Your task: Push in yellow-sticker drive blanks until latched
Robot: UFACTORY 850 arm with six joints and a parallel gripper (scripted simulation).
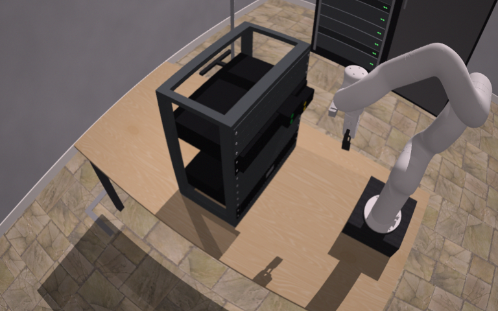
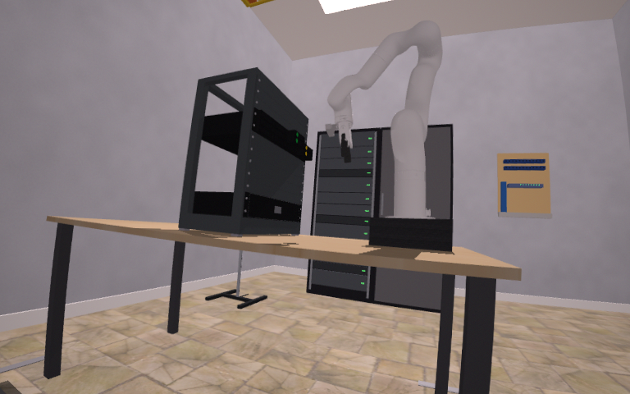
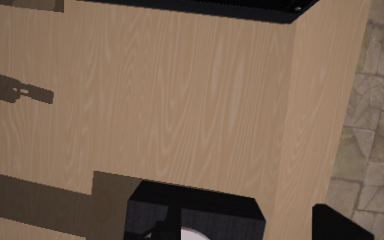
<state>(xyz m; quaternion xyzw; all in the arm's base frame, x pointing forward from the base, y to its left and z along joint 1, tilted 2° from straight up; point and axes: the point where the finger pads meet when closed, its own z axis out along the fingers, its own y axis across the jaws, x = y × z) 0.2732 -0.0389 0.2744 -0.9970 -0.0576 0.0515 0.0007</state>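
Note:
A dark open-frame rack (image 1: 235, 113) (image 2: 246, 180) stands on the wooden table (image 1: 294, 219) (image 2: 325, 246) (image 3: 175, 100). Its bottom edge shows at the top of the wrist view (image 3: 200, 7). In its upper bay a black drive blank with a yellow sticker (image 1: 305, 103) (image 2: 305, 149) sticks out of the front. Next to it is a blank with green marks (image 1: 292, 117) (image 2: 297, 136). A lower blank with a grey label (image 1: 270, 170) (image 2: 277, 209) sits flush. My gripper (image 1: 345, 140) (image 2: 344, 148) is open and empty. It points down, hanging in the air in front of the rack at about upper-bay height, well apart from it.
My arm stands on a black pedestal (image 1: 400, 241) (image 2: 408, 234) (image 3: 200, 210) at the table's near corner. A tall server cabinet (image 1: 349, 29) (image 2: 344, 194) stands on the floor behind. A thin stand pole (image 1: 231, 25) (image 2: 236, 297) rises behind the rack.

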